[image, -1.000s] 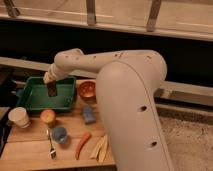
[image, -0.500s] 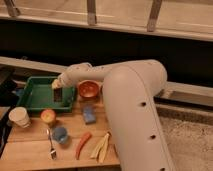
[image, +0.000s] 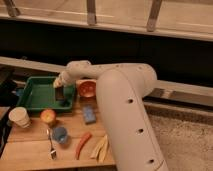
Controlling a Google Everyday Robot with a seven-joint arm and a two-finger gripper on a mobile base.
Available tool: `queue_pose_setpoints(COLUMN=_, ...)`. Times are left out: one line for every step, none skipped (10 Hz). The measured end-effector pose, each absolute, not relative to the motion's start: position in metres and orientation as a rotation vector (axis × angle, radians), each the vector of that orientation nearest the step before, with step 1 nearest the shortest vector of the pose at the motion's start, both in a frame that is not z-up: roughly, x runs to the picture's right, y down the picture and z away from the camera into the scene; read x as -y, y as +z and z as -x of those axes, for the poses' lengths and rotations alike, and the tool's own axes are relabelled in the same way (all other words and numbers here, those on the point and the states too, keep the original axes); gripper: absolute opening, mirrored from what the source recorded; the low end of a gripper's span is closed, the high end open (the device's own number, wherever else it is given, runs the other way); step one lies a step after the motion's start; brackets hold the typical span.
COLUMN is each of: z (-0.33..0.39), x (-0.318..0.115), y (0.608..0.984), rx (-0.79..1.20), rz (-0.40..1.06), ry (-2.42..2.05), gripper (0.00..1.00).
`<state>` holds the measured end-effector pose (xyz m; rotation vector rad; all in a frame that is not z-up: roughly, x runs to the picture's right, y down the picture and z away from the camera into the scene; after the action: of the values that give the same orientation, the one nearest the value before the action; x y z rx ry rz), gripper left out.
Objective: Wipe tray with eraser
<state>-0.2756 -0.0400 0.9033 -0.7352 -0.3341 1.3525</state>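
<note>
- the tray [image: 36, 93] lies at the far left of the wooden table [image: 30, 155], its green floor mostly bare and its raised rim intact all round.
- the eraser [image: 61, 100] seems to be the dark block low over the tray's right end, close to the right rim; whether it is pressed on the floor or just above it is not clear.
- the gripper [image: 62, 83] sits directly above that block, at the end of the arm [image: 125, 95] reaching in from the right; it is closed on the eraser.
- judged step: a wiping stroke across the tray floor, seemingly at the right end of its travel.
- to do it well: keep the block's flat face down with light, even pressure, and sweep leftward in straight, overlapping passes from the near rim to the far rim.
- stop short of each rim, since catching the wall could tip the block or drag the light tray across the table.
- mind the orange bowl [image: 86, 88] just right of the tray, and the round fruit [image: 48, 116] and paper cup [image: 19, 117] near its front edge.
- the blue block [image: 89, 114] lies near the tray's right front corner and should be left alone.
</note>
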Motion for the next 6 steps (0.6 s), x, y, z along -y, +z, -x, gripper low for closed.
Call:
queue_pose_setpoints(z=0.280, x=0.044, y=0.906, rx=0.320, rz=0.741, ry=1.331, gripper=0.06)
queue_pose_setpoints(z=0.293, x=0.048, y=0.908, rx=0.302, rz=0.756, ry=1.286, gripper=0.06)
queue_pose_setpoints(z=0.303, x=0.047, y=0.909, rx=0.288, rz=0.771, ry=1.253, gripper=0.06)
queue_pose_setpoints(z=0.307, x=0.044, y=0.910, rx=0.268, rz=0.788, ry=1.229, gripper=0.06)
queue_pose_setpoints(z=0.306, x=0.041, y=0.909, rx=0.250, rz=0.799, ry=1.218, gripper=0.06)
queue_pose_setpoints(z=0.304, x=0.036, y=0.907, rx=0.235, rz=0.808, ry=1.207, gripper=0.06)
